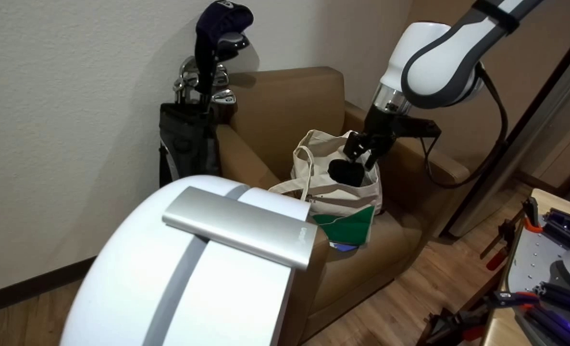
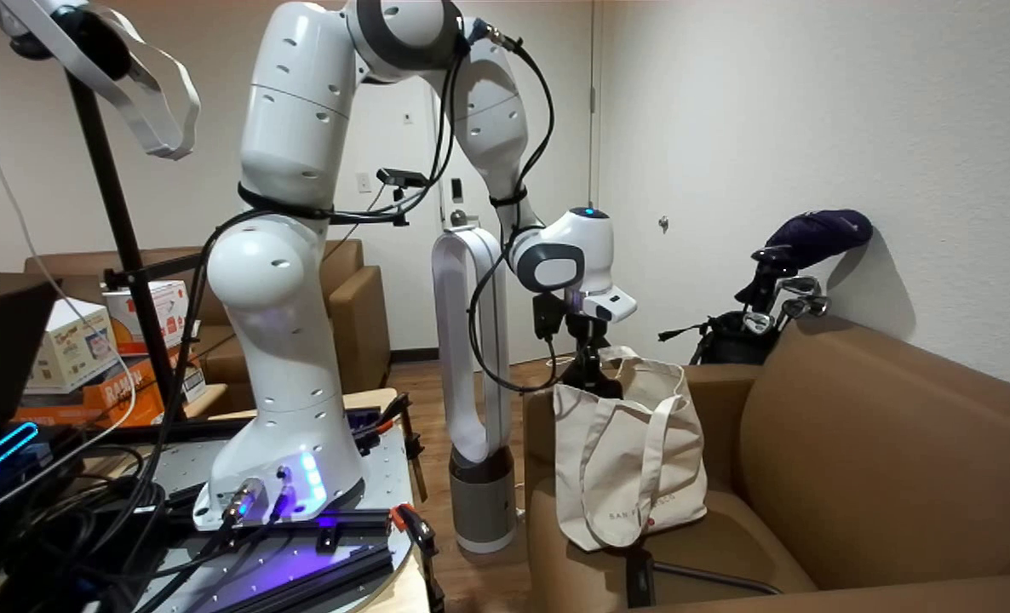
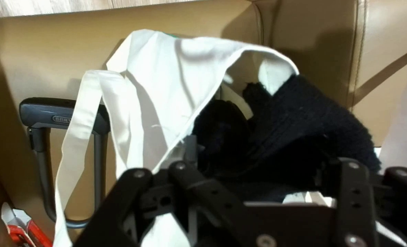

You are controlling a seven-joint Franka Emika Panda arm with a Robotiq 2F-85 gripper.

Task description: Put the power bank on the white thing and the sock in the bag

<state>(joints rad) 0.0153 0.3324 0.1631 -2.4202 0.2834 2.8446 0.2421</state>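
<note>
Black sock (image 3: 286, 127) bunched at the mouth of the canvas tote (image 3: 176, 68), seemingly draped over its right rim in the wrist view; gripper (image 1: 362, 158) with jaws parted, any snag on withdrawal could drag the sock outside.

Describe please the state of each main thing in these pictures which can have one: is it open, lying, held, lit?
Power bank: lying on the white thing, one end seemingly jutting past its edge.
Bag: mouth open, set on the armchair.
Sock: bunched at the bag's mouth; how deep inside is unclear.
Gripper: open, at the sock; contact is unclear.
Golf bag: upright, clubs in it.
Base light: lit.
</note>
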